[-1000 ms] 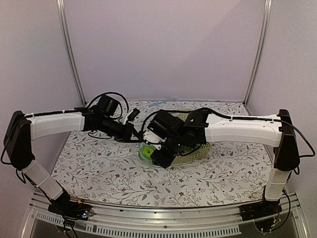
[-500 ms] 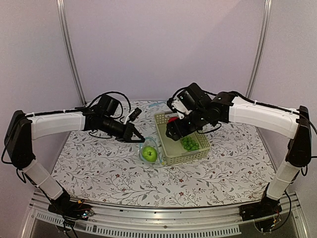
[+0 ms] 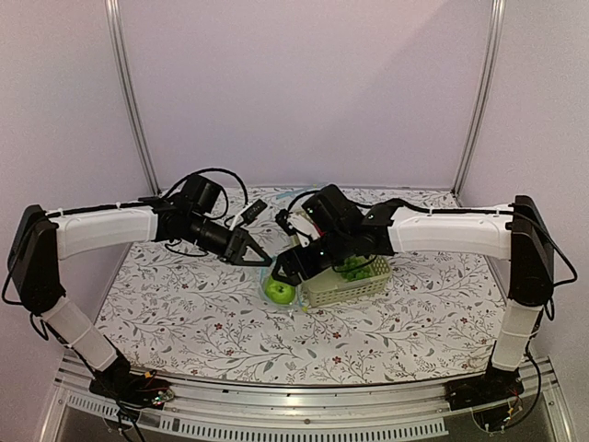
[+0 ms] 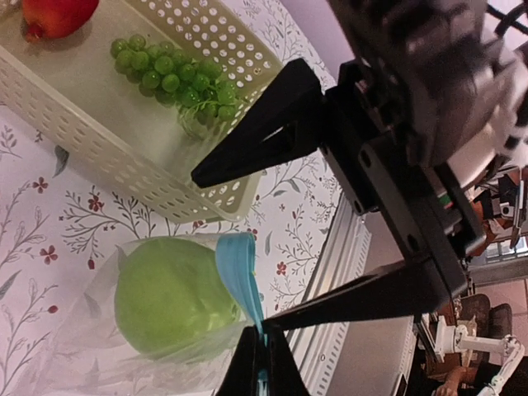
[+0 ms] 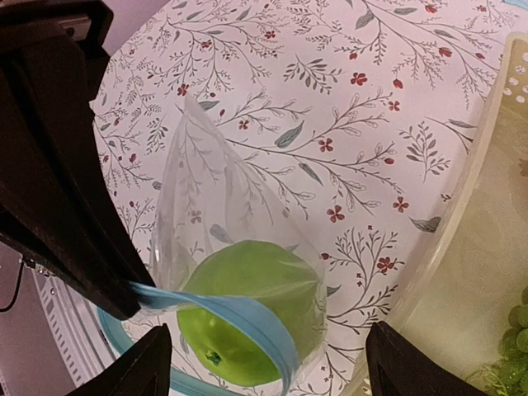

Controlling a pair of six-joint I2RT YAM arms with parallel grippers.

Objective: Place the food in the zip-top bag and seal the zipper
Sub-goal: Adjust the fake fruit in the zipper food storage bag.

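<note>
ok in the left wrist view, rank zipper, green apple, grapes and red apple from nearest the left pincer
1. zipper, pinched in the left pincer at the bottom edge
2. green apple, inside the bag, right beside it
3. grapes, in the basket, higher up
4. red apple, basket's far end, top corner

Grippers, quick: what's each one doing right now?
Left gripper: closed, fingers pinching the zipper of the zip-top bag.
Right gripper: open, holding nothing.
</note>
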